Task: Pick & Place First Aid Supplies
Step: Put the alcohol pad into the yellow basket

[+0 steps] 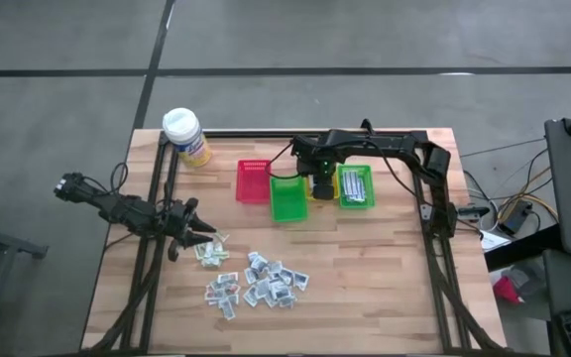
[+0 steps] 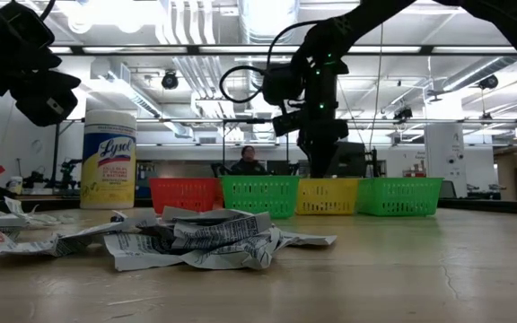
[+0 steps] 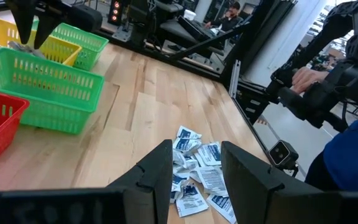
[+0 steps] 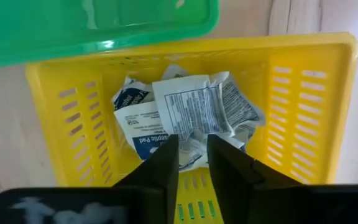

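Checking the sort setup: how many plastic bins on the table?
4, in one row at the table's far side: red bin leftmost, green bin, yellow bin mostly hidden under the right pincer, and a second green bin rightmost.

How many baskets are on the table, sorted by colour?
Red basket: 1
Green baskets: 2
Yellow basket: 1
Total: 4
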Controlling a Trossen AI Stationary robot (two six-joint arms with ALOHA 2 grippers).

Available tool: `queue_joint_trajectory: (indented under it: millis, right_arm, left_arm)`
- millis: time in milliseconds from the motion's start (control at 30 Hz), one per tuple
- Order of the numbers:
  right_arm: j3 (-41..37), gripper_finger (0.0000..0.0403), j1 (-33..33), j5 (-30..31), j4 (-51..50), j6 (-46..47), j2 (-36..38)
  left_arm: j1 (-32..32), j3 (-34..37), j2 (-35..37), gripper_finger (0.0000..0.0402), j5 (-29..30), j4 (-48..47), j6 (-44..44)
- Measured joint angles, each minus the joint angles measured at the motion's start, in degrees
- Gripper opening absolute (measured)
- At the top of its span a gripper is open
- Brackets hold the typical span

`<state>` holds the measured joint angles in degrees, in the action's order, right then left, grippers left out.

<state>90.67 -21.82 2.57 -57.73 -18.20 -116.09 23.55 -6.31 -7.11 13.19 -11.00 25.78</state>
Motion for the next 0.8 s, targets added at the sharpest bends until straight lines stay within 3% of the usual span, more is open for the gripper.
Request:
queue_joint_trajectory:
  millis: [433,800]
  right_arm:
    - [0.04,0.0134,0.06,0.02,-3.66,0.13,0.98]
    - [0.04,0.0124,0.19,0.04,-3.51,1.75,3.53]
  left_arm:
    - [-0.01,0.00,0.00,0.0131,0.15,-0.02,-0.04]
    - [0.00,0.02,0.00,0.0131,0.11,-0.17,-0.22]
